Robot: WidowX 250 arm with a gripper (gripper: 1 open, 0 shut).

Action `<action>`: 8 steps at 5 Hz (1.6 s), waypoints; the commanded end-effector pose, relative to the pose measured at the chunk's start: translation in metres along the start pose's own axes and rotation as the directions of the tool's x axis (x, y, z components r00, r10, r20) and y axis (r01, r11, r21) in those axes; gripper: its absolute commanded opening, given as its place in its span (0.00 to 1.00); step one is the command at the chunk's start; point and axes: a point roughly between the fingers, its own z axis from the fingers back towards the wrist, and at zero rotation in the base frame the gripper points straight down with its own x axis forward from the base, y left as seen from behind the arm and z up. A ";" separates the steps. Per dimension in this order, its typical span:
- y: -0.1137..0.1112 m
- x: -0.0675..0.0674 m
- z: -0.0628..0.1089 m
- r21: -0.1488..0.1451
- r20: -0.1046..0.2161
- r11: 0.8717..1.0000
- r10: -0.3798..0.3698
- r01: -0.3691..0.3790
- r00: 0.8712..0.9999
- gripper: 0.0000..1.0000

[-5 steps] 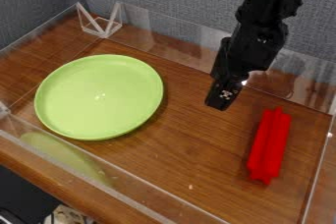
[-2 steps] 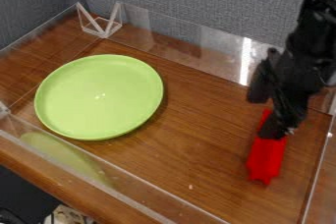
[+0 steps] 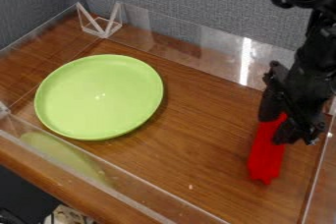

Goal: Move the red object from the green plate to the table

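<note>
Here's the table (image 3: 171, 135), glossy reddish-brown wood grain, boxed in by clear acrylic walls (image 3: 210, 43). Take the green plate (image 3: 98, 95) as our marker: round, lime-green, shallow, sitting flat on the wood with nothing on it.

And the red object (image 3: 266, 156)? Not on that plate at all. It lies on the table well apart from the plate, way over on the far side of the wood near the side wall, a bright red bar with its long axis running toward the camera. Only the lower stretch shows; the upper end is covered.

Covered by what? The black gripper (image 3: 292, 120), hanging from the arm above and pointing down, right over the top end of the red bar. The dark fingers stand on either side of the block's upper part. Are they clamped on it or loose around it? Cannot tell from this angle, the black parts blur together.

Beyond the plate, back in the corner, a small clear wire-like stand (image 3: 100, 19) leans against the wall.

No writing, brand or label readable anywhere.
</note>
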 end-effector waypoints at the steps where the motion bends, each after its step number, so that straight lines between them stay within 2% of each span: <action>1: 0.004 0.001 0.022 -0.012 0.066 0.994 0.106 -0.106 0.992 1.00; 2: 0.000 -0.002 0.036 -0.028 0.081 0.982 0.188 -0.187 0.979 1.00; 3: -0.008 -0.012 0.032 -0.054 0.089 0.958 0.287 -0.283 0.954 1.00; 4: -0.018 -0.018 0.031 -0.071 0.101 0.926 0.377 -0.371 0.921 1.00; 5: -0.026 -0.020 0.029 -0.085 0.117 0.885 0.466 -0.458 0.877 1.00; 6: -0.030 -0.015 0.037 -0.107 0.131 0.840 0.543 -0.532 0.830 1.00; 7: -0.033 -0.010 0.044 -0.132 0.141 0.805 0.593 -0.579 0.793 1.00; 8: -0.025 -0.014 0.050 -0.154 0.150 0.794 0.607 -0.588 0.780 1.00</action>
